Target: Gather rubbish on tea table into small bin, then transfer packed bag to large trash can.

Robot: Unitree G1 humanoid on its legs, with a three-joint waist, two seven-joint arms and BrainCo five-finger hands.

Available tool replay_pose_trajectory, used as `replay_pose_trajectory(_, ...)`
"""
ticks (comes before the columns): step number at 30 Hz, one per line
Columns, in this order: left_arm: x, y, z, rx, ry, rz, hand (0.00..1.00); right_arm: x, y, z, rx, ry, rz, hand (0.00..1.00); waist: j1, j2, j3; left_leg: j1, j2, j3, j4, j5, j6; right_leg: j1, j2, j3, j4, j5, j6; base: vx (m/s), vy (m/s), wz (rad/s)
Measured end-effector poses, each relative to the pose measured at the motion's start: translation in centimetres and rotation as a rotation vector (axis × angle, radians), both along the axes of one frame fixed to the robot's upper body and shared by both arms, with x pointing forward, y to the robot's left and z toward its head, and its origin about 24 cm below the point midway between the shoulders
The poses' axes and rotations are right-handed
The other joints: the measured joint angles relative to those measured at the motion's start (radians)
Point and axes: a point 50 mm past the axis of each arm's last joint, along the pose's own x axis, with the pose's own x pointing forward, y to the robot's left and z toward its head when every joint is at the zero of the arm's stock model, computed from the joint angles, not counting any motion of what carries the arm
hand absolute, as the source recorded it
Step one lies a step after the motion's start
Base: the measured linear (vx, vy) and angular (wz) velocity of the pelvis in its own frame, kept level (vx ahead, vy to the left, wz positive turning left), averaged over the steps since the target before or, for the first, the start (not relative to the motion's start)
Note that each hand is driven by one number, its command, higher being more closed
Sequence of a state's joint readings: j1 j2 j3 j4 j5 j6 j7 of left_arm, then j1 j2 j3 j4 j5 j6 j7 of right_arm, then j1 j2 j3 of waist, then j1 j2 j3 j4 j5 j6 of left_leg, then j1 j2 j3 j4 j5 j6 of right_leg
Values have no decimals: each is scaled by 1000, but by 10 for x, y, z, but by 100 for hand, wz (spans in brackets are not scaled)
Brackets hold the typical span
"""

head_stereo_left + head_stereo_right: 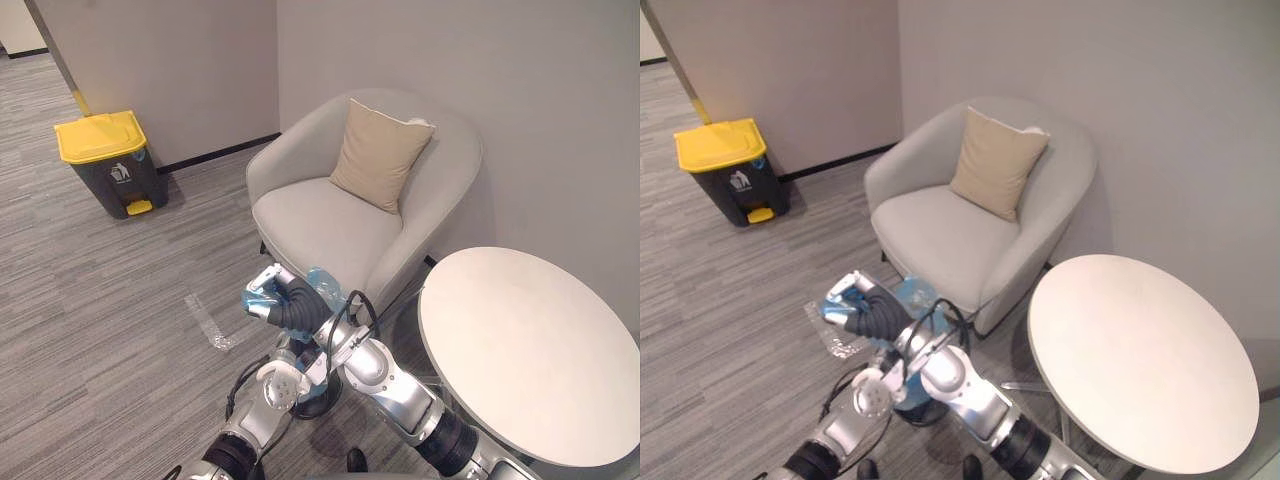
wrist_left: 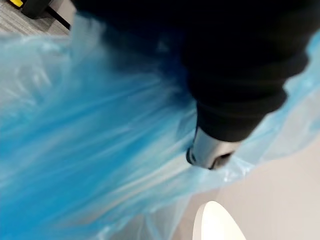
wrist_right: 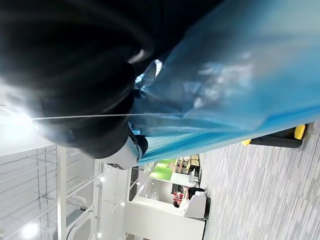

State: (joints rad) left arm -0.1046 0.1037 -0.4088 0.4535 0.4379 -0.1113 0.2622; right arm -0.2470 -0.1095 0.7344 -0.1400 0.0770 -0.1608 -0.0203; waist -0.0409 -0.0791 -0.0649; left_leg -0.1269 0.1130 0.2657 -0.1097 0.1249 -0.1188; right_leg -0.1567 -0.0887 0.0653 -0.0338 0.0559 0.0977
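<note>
1. Though it sits way off at the far left against the wall, the large trash can is easy to spot: dark body, yellow lid closed.
2. Next over there's a pale see-through patch on the carpet; can't make out what it is.
3. Then the blue bag, held up off the floor in front of the armchair, well apart from the trash can. Up close it's just crinkly blue plastic, and I can't see what's inside.
4. The right hand has its fingers clenched around a bunch of that blue plastic, dark cover facing up.
5. The left hand is tucked under the right arm and pressed into the bag. One silver finger shows and the rest is buried, so I can't tell whether it's grasping or released.
6. Under both arms there's a dark shape on the floor, mostly covered.
7. Behind that is a grey armchair with a beige cushion propped upright.
8. Far right is a round white tabletop, with its near edge in view.
</note>
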Motion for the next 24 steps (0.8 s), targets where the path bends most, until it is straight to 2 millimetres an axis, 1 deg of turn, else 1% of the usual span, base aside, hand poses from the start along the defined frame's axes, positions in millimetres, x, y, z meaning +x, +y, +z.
replay_pose_trajectory(4, 3, 1, 6, -46, -9, 15, 100, 5, -13, -4, 19, 9, -95, 0, -2, 0, 0, 0, 0, 0, 0, 0, 0, 0, -1, -1, 0, -1, 1, 0, 0, 0)
replay_pose_trajectory(9, 5, 7, 8, -104, -3, 62, 100, 8, -27, -9, -49, -60, -217, 0, -2, 0, 0, 0, -1, -3, 0, 0, 0, 3, -1, -4, 0, -2, 2, 0, 0, 1)
replay_pose_trajectory(10, 5, 10, 10, -127, -5, 81, 100, 10, -32, -10, -78, -88, -259, 0, -3, 0, 0, 0, -1, -4, 0, 0, 1, 3, -2, -4, 0, -3, 4, 0, 0, 0)
replay_pose_trajectory(14, 2, 16, 14, -184, -20, 123, 100, 18, -57, -12, -195, -214, -424, 0, -2, 0, 0, -1, -3, -10, 0, 1, 2, 7, -4, -10, 0, -5, 6, 0, 0, 6)
replay_pose_trajectory(15, 2, 18, 16, -193, -25, 131, 100, 21, -67, -12, -223, -240, -486, 0, -2, 0, 0, -2, -3, -14, 0, 4, 7, 8, -4, -13, 0, -6, 7, 0, 0, 7)
replay_pose_trajectory(16, 2, 19, 17, -198, -27, 136, 100, 22, -71, -13, -232, -247, -512, 0, -2, 0, 0, -2, -3, -15, 0, 5, 8, 9, -4, -14, -1, -6, 7, 3, -1, 7)
replay_pose_trajectory(18, 0, 26, 20, -221, -43, 172, 100, 26, -90, -14, -275, -278, -640, 0, -4, 1, 0, -2, -4, -17, 0, 7, 10, 7, -4, -25, 6, -13, 6, 11, -4, 4)
replay_pose_trajectory(19, -1, 27, 20, -225, -45, 178, 100, 26, -93, -15, -279, -279, -661, 0, -4, 1, 0, -2, -4, -18, 0, 7, 10, 7, -4, -25, 9, -14, 6, 38, -14, 9)
replay_pose_trajectory(20, -9, 42, 17, -277, -39, 254, 100, 25, -118, -24, -286, -234, -805, 0, -4, 4, -1, -2, -5, -26, 0, 7, 10, 6, -4, -33, 19, -23, 3, 42, -14, 8)
replay_pose_trajectory(21, -12, 46, 15, -298, -25, 282, 100, 24, -121, -26, -290, -225, -821, 0, -4, 6, -2, -1, -5, -26, 0, 7, 10, 7, -4, -33, 20, -24, 3, 42, -15, 9)
replay_pose_trajectory(23, -15, 48, 12, -308, -10, 295, 100, 23, -125, -28, -296, -214, -835, 0, -4, 9, -4, 0, -5, -28, 0, 7, 10, 7, -4, -35, 24, -27, 2, 6, -3, 2)
replay_pose_trajectory(24, -17, 50, 9, -308, -1, 308, 100, 21, -128, -32, -303, -195, -848, 0, -4, 13, -6, 1, -4, -29, 0, 6, 10, 7, -4, -35, 26, -29, 2, 0, 0, 0)
